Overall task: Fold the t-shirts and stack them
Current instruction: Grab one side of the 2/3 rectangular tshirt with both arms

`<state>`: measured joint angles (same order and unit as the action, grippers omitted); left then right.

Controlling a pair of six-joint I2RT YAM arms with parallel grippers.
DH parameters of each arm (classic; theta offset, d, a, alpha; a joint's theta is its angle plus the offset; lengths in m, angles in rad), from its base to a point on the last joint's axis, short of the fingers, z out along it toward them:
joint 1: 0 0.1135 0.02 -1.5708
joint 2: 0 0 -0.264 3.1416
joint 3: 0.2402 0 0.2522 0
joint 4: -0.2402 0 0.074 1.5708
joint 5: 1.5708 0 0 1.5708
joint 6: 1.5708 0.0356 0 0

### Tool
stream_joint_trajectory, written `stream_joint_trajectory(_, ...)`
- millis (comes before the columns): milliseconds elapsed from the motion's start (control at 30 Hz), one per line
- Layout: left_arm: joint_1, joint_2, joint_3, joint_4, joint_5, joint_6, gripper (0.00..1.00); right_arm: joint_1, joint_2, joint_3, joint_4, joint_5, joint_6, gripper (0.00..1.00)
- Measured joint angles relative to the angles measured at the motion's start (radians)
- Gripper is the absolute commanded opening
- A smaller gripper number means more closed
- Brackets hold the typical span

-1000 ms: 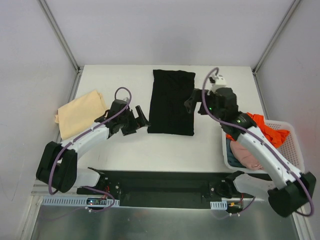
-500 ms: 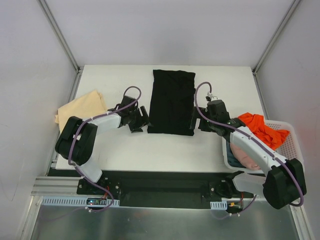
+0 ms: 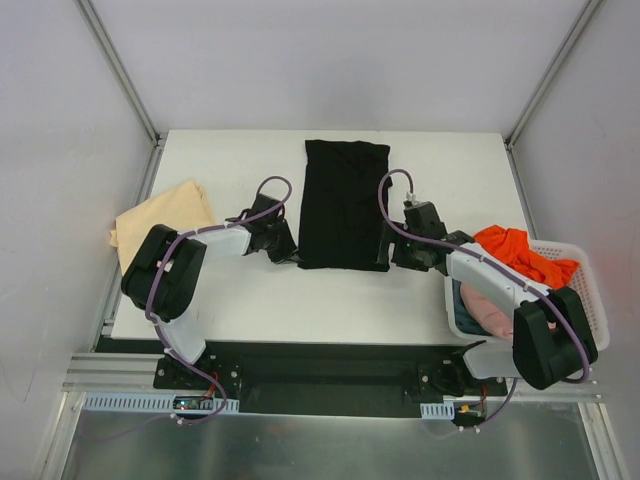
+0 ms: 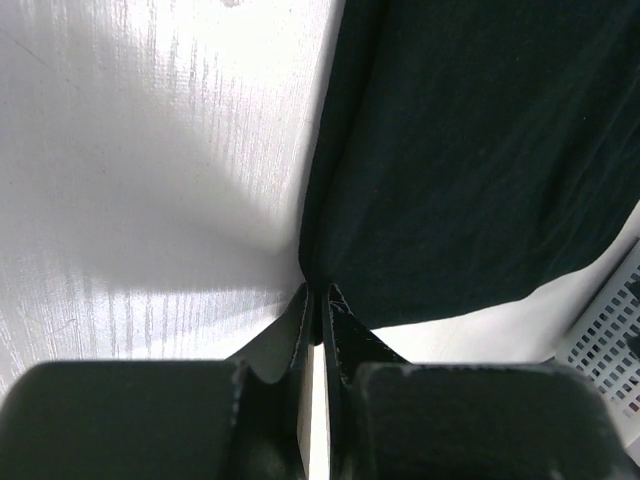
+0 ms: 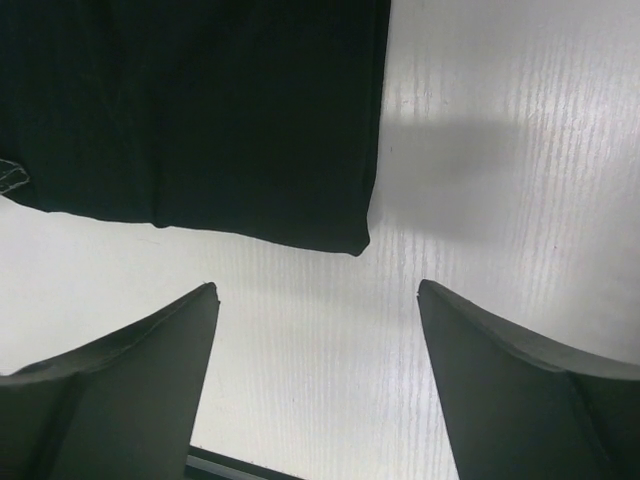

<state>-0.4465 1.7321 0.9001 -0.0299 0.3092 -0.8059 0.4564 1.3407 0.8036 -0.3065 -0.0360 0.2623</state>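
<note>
Left gripper [image 4: 316, 300] is pressed together on the near-left corner of the black t-shirt [image 3: 343, 200], apparently pinching the hem. A second ago it sat higher and just off that corner; the arm has since dropped low and reached in. Right gripper [image 5: 318, 287] is spread wide, with the shirt's near-right corner just ahead of its fingers and no cloth between them yet. It has slid from the shirt's right edge down to this corner. The shirt itself hasn't shifted: a long folded strip mid-table [image 3: 230, 160], running away from the arms.

Judgement: the left grab is made and the right grab is pending, then likely a near-to-far fold.

Orange t-shirt [image 3: 520, 255] and pink t-shirt [image 3: 485, 310] wait in the basket [image 3: 590, 290] at right. Tan t-shirt [image 3: 160, 225] lies folded at the left edge.
</note>
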Motion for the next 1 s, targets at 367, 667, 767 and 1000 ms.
stream_joint_trajectory(367, -0.003, -0.044, -0.037, 0.005, -0.011, -0.002, 0.00, -0.023, 0.180, 0.032, 0.012, -0.039, 0.011, 0.43)
stream_joint_trajectory(667, -0.013, -0.082, -0.059, 0.006, -0.030, -0.006, 0.00, -0.024, 0.258, 0.061, 0.023, -0.085, 0.025, 0.08)
stream_joint_trajectory(767, -0.019, -0.116, -0.090, 0.010, -0.032, -0.011, 0.00, -0.024, 0.248, 0.044, 0.038, -0.102, 0.035, 0.01)
stream_joint_trajectory(1000, -0.138, -0.443, -0.249, -0.057, -0.080, -0.018, 0.00, 0.033, 0.006, -0.091, -0.056, -0.192, 0.040, 0.01)
